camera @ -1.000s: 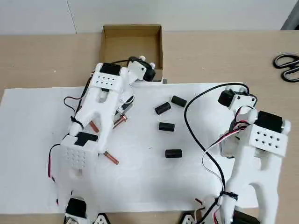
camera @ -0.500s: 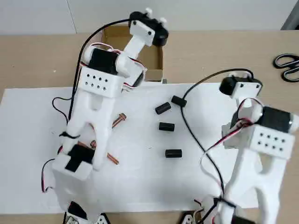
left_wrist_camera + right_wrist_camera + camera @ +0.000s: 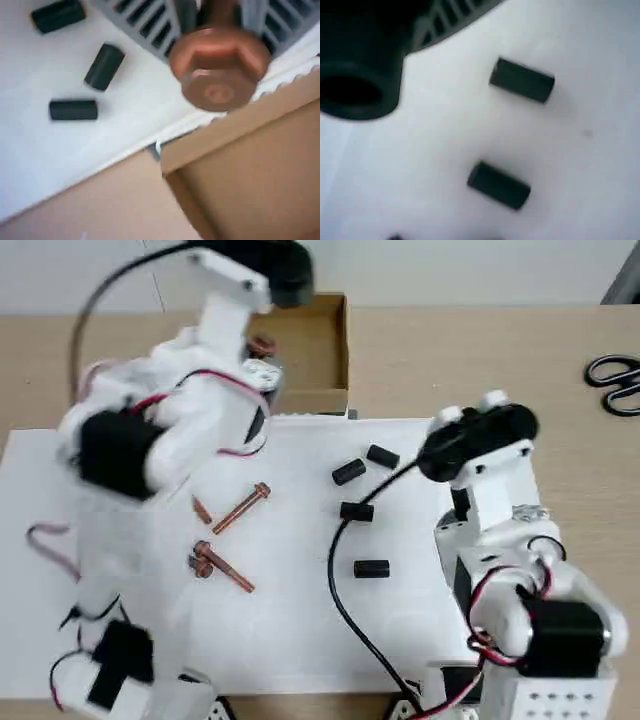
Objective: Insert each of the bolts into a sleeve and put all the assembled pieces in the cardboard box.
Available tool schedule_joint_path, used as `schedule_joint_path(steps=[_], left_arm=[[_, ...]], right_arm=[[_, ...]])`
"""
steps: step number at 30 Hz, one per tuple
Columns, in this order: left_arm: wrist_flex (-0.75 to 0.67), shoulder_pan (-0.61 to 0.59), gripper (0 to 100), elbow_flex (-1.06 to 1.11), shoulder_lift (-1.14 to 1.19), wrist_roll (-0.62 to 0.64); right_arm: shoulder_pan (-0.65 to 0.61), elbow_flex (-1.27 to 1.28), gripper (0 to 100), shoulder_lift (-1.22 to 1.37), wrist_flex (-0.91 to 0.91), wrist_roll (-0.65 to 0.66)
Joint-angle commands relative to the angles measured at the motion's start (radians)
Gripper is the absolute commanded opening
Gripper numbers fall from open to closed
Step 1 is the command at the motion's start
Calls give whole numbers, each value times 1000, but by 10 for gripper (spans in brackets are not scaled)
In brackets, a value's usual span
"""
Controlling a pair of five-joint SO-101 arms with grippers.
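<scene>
Over the front edge of the cardboard box (image 3: 315, 350), the left tool (image 3: 212, 22) is clamped on a copper bolt (image 3: 217, 70), whose head faces the wrist camera. The right tool (image 3: 380, 50) grips a black sleeve (image 3: 355, 92), bore showing, above the white sheet (image 3: 300, 630) on the table (image 3: 450, 350). Four loose sleeves (image 3: 356, 511) lie mid-sheet, and loose bolts (image 3: 240, 508) lie near them
</scene>
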Motion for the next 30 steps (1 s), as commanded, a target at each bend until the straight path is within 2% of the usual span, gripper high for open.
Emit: schedule_joint_path(steps=[1, 6, 9, 15, 20, 26, 30], left_arm=[[18, 3, 5, 97, -158, 72], [14, 3, 5, 426, -365, 169], [-52, 2, 5, 638, -509, 241], [-377, -86, 5, 1115, -836, 281], [-626, -94, 5, 1501, -1137, 282], [-876, -94, 5, 1894, -1510, 284], [-999, -89, 5, 2078, -1714, 284]], right_arm=[[-7, 57, 2, -58, -101, -103], [-8, 232, 2, -148, -213, -123], [-33, 361, 2, -222, -305, -115], [-168, 614, 2, -421, -466, -114], [-243, 796, 2, -576, -545, -114], [-295, 979, 2, -734, -628, -114], [-369, 1076, 2, -777, -682, -114]])
